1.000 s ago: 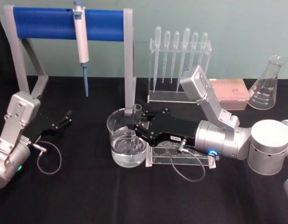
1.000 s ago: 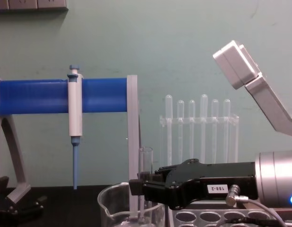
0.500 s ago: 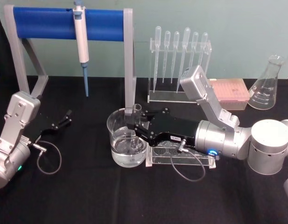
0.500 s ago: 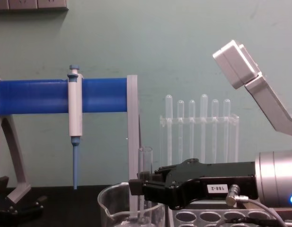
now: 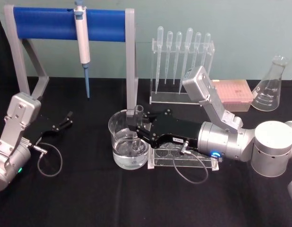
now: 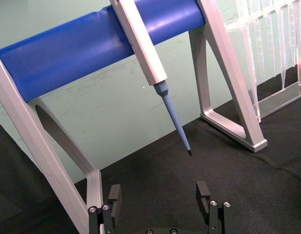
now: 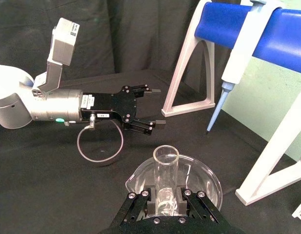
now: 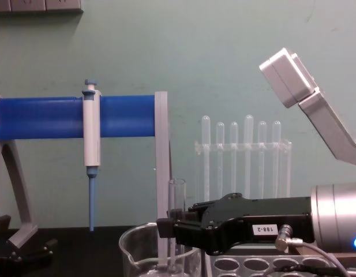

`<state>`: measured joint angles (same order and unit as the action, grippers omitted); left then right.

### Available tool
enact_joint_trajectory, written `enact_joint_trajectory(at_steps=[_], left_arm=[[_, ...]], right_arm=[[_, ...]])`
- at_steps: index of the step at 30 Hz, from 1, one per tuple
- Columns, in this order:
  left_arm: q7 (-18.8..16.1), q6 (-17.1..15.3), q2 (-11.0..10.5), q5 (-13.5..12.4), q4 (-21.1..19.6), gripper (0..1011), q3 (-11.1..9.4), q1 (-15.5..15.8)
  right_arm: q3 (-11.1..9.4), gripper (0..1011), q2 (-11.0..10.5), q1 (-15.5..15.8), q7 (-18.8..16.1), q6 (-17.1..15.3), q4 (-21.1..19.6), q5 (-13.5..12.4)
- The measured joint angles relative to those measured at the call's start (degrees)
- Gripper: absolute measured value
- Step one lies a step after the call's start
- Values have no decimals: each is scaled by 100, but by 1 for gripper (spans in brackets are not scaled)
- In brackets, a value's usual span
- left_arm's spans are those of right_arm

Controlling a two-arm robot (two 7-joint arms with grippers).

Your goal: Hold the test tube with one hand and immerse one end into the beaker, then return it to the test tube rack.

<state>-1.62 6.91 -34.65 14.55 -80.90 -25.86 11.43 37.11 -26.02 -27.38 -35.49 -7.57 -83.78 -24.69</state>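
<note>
1 test tube [image 8: 177,197] upright in beaker [image 5: 118,143], pinched by right tool [image 8: 168,227] labelled 188-2, left tool [image 6: 159,192] spread, parked

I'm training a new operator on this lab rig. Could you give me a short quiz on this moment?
1. True or false: the test tube's lower end is inside the beaker.
2. What holds the test tube? A) the test tube rack B) the right gripper C) the blue stand
3. Fill in: the left gripper, parked at the table's left, has its fingers ____.
Key: 1 true; 2 B; 3 open.
</note>
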Motion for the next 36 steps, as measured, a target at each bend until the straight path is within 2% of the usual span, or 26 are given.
enact_joint_trajectory(at_steps=[36], left_arm=[[0, 0, 0, 0, 0, 1000, 0, 0]], right_arm=[[0, 225, 0, 0, 0, 0, 0, 0]])
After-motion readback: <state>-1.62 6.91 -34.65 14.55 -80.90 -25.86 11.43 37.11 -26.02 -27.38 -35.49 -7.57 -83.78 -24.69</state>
